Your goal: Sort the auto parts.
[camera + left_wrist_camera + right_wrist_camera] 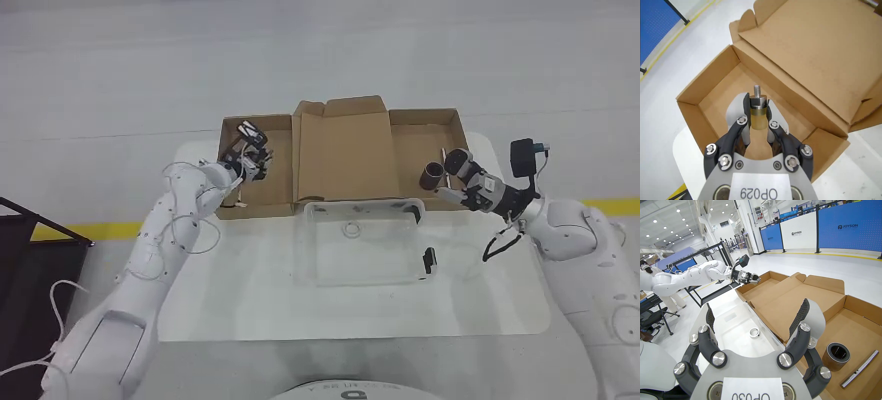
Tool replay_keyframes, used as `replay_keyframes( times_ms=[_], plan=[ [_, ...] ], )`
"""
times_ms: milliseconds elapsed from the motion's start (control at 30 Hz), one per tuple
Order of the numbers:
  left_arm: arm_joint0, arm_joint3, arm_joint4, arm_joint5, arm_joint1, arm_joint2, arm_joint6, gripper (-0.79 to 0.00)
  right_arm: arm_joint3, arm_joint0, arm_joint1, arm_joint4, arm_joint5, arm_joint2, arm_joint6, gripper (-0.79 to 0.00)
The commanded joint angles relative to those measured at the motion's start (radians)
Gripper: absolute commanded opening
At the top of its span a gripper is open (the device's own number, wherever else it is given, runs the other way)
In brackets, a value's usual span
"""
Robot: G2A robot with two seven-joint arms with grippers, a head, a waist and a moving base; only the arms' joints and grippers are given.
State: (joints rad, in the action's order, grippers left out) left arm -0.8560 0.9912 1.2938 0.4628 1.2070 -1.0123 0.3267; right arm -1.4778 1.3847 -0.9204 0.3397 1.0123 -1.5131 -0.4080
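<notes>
- Holding a threaded stud (757, 98), left tool (757, 111) clamped on it — above the left box compartment (715, 75).
- Right tool (757, 306) spread apart over right compartment (855, 306); dark sleeve (837, 356), steel rod (860, 368) inside.
- Clear tray (360, 204): one ring (754, 332); dark item (428, 261) at rim, possibly a clip.

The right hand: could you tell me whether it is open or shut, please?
Open: the right hand has its fingers spread wide apart with nothing held between them.

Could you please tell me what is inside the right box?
The box holds a dark bushing and a metal rod; the open right gripper hides part of its floor.
</notes>
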Motion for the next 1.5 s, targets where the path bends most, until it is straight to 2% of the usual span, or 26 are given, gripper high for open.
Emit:
replay_keyframes(
  times_ms=[0, 167, 200, 233, 267, 300, 833, 933, 1033, 1167, 1267, 1367, 1467],
  plan=[
    [0.015, -0.042, -0.003, -0.005, 0.008, 0.015, -0.007, -0.785, 0.0, 0.0, 0.0, 0.0, 0.0, 0.0, 0.0, 0.0],
    [0.04, -0.102, -0.018, 0.0, 0.021, 0.034, -0.033, -0.785, 0.0, 0.0, 0.0, 0.0, 0.0, 0.0, 0.0, 0.0],
    [0.044, -0.11, -0.018, 0.001, 0.023, 0.036, -0.036, -0.742, 0.0, 0.0, 0.0, 0.0, 0.0, 0.0, 0.0, 0.0],
    [0.048, -0.119, -0.018, 0.002, 0.024, 0.037, -0.036, -0.545, 0.0, 0.0, 0.0, 0.0, 0.0, 0.0, 0.0, 0.0],
    [0.051, -0.126, -0.02, 0.002, 0.025, 0.037, -0.035, -0.046, 0.0, 0.0, 0.0, 0.0, 0.0, 0.0, 0.0, 0.0],
    [0.054, -0.131, -0.024, 0.003, 0.026, 0.036, -0.032, 0.0, 0.0, 0.0, 0.0, 0.0, 0.0, 0.0, 0.0, 0.0],
    [0.057, -0.133, -0.039, 0.011, 0.022, 0.018, -0.022, 0.0, 0.0, 0.0, 0.0, 0.0, 0.0, 0.0, 0.0, 0.0],
    [0.031, -0.089, -0.036, 0.015, 0.016, 0.007, -0.064, 0.0, 0.0, 0.0, 0.0, 0.0, 0.0, 0.0, 0.0, 0.0],
    [-0.015, -0.006, -0.091, 0.081, 0.002, -0.037, -0.104, 0.0, 0.0, 0.0, 0.0, 0.0, 0.0, 0.0, 0.0, 0.0],
    [-0.105, 0.171, -0.19, 0.244, -0.025, -0.107, -0.128, 0.0, 0.0, 0.0, 0.0, 0.0, 0.0, 0.0, 0.0, 0.0],
    [-0.186, 0.335, -0.204, 0.345, -0.045, -0.138, -0.086, 0.0, 0.0, 0.0, 0.0, 0.0, 0.0, 0.0, 0.0, 0.0],
    [-0.263, 0.476, -0.219, 0.39, -0.058, -0.15, -0.034, 0.0, 0.0, 0.0, 0.0, 0.0, 0.0, 0.0, 0.0, 0.0],
    [-0.322, 0.578, -0.282, 0.424, -0.065, -0.143, 0.0, 0.0, 0.0, 0.0, 0.0, 0.0, 0.0, 0.0, 0.0, 0.0]
  ],
)
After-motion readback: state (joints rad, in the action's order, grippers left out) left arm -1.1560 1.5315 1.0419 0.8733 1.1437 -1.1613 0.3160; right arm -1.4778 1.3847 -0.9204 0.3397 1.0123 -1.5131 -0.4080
